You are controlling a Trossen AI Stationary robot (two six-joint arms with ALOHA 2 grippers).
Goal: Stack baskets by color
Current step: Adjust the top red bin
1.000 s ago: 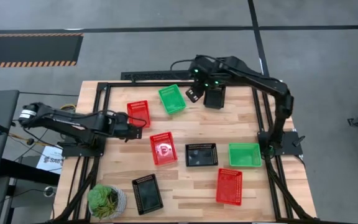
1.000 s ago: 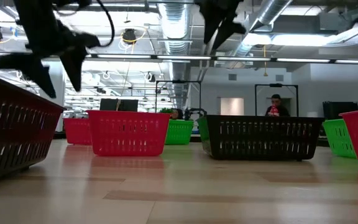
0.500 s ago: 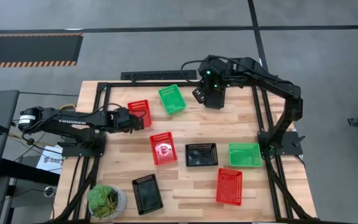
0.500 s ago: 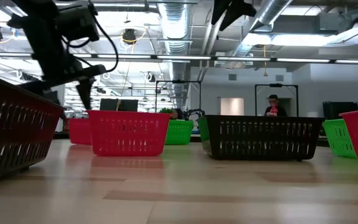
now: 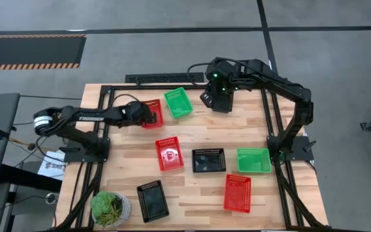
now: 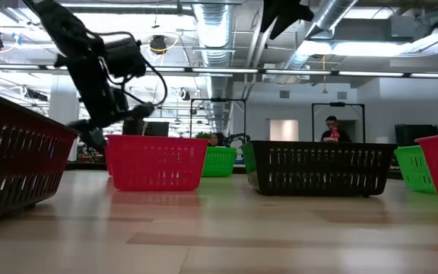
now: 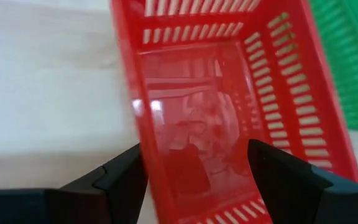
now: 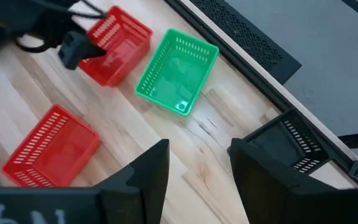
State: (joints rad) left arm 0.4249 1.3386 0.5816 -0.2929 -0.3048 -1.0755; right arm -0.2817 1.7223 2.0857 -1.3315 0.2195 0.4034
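Note:
Several red, green and black mesh baskets lie singly on the wooden table. My left gripper is open just above the near-left end of the far-left red basket. One finger is over that basket's long side wall, the other over its inside. Beside the red basket lies a green basket. My right gripper is open and holds nothing, raised between that green basket and the far black basket.
Nearer lie a red basket, a black one, a green one, another red and another black. A potted plant stands at the near left corner. A dark metal frame borders the table.
My left gripper has swung toward the table's far right and sunk from beside the far-left red basket to just over its near-left end, still open. My right gripper rose a little and then kept still. Only the far-left red basket has moved, a little to the right and back.

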